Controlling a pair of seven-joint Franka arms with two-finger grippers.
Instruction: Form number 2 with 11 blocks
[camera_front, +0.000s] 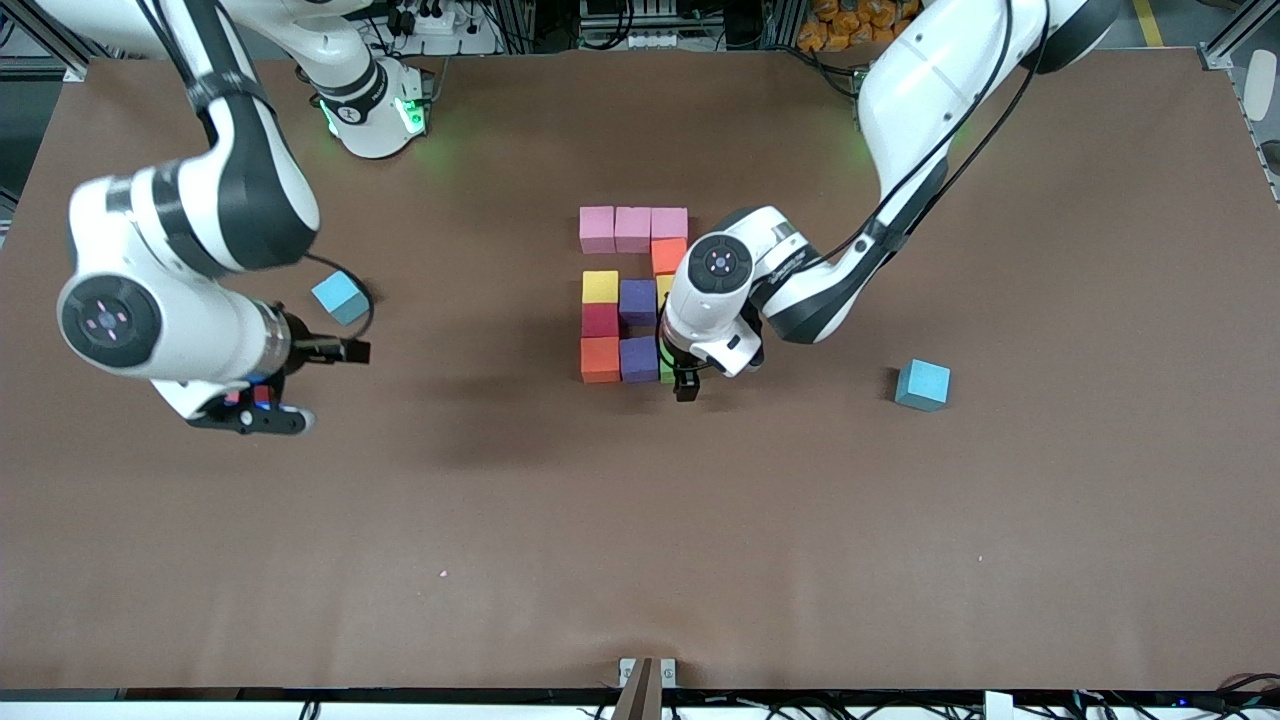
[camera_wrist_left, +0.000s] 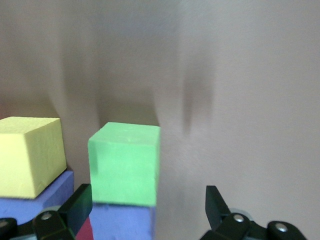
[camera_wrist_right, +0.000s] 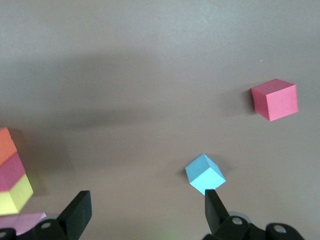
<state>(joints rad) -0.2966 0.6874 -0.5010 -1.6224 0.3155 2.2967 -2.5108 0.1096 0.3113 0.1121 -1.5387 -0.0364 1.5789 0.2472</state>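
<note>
While the left claw (camera_front: 686, 385) is open and clear above the green block (camera_wrist_left: 125, 164) at the corner of the number 2 (camera_front: 634, 295) in mid-desk, the last cube looks just set down — next, I judge, a straight lift higher without nudging it. The right claw (camera_front: 262, 412) waits open over the desk (camera_front: 500, 560) toward its own end. Counted in the front view: three pink, two orange, two purple, two red, one green, two yellow — one half hidden — and two light-blue cubes (camera_front: 922, 385) left apart.
</note>
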